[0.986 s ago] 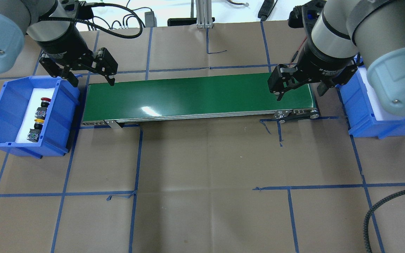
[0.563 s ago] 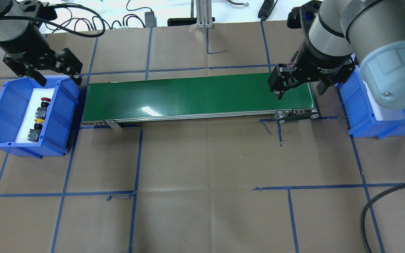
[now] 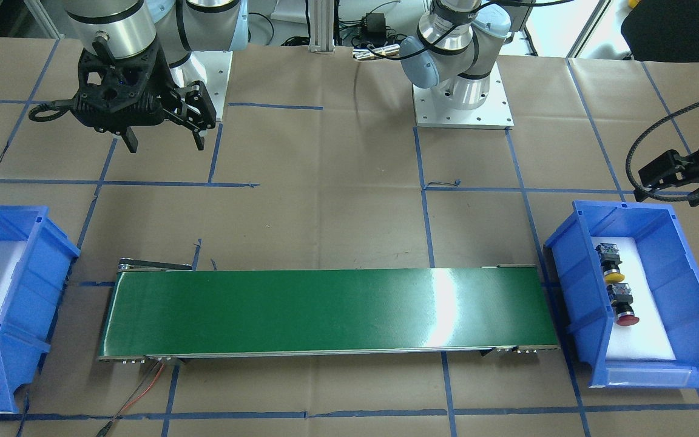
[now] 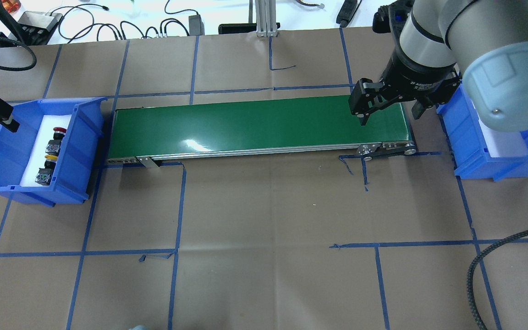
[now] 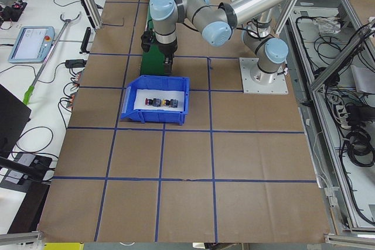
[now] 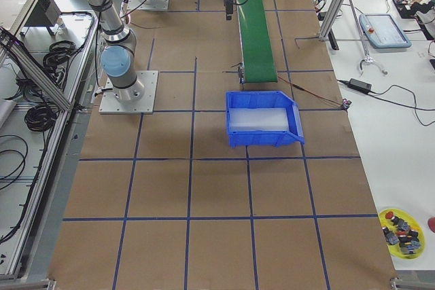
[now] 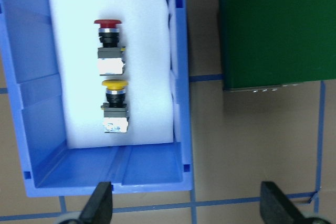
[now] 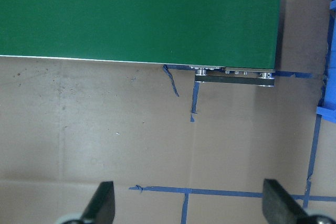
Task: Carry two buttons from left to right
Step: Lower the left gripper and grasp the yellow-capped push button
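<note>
Nearest the robot, the counter (image 4: 264, 206) is brown paper crossed by blue tape lines, with a black ribbed cable (image 4: 486, 275) curling in at four o'clock. Farther out, a green conveyor belt (image 4: 259, 123) runs from nine to three o'clock, with a blue bin at each end.

In the left bin (image 4: 83, 133), at the nine o'clock end, both buttons lie on white foam (image 7: 147, 108), in line and just apart. The yellow button (image 7: 115, 106) is the nearer one, and the red button (image 7: 108, 45) lies just beyond it toward twelve o'clock. Each has its cap pointing to twelve o'clock and its clear rear block to six. The left end effector (image 7: 185, 198) hangs above this bin's ten o'clock corner, released, its fingers spread wide and touching neither button.

The right bin (image 4: 468, 151), at the three o'clock end, is lined with white foam and is partly hidden under the right arm. The right end effector (image 4: 388, 113) hovers over the belt's three o'clock end, likewise released and holding nothing.

At the counter's twelve o'clock edge stands an aluminium post (image 4: 264, 18).
</note>
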Robot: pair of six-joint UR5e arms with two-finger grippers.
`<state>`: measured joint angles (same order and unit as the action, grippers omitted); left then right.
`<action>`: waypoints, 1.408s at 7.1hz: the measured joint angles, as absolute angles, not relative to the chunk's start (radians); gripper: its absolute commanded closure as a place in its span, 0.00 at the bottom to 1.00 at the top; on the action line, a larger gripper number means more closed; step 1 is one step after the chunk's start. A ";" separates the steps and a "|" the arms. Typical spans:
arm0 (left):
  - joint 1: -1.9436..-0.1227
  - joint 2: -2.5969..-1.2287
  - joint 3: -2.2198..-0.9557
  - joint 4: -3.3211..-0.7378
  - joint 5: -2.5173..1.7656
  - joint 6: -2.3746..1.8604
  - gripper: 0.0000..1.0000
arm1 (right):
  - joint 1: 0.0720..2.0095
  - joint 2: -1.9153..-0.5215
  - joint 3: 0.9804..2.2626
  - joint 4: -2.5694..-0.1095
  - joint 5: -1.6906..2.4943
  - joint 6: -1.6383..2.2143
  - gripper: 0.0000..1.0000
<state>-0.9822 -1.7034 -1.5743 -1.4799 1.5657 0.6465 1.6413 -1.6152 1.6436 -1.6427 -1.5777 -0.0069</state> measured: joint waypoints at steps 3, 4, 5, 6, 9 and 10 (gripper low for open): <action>-0.963 -1.736 -1.653 -1.339 1.566 0.660 0.00 | 1.641 -1.600 1.628 -1.641 -1.577 -0.006 0.00; -0.961 -1.756 -1.708 -1.247 1.565 0.660 0.00 | 1.642 -1.600 1.628 -1.641 -1.577 -0.006 0.00; -0.960 -1.779 -1.755 -1.161 1.565 0.661 0.00 | 1.642 -1.600 1.627 -1.641 -1.577 -0.006 0.00; -0.956 -1.802 -1.784 -1.100 1.564 0.661 0.00 | 1.643 -1.600 1.626 -1.642 -1.577 -0.007 0.00; -0.945 -1.866 -1.823 -0.998 1.558 0.664 0.00 | 1.643 -1.602 1.625 -1.644 -1.574 -0.008 0.00; -0.945 -1.883 -1.851 -0.950 1.558 0.664 0.00 | 1.643 -1.602 1.625 -1.645 -1.575 -0.008 0.00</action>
<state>-0.9451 -1.8826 -1.8508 -0.9496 1.5576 0.6641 1.6429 -1.6018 1.6249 -1.6448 -1.5747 -0.0076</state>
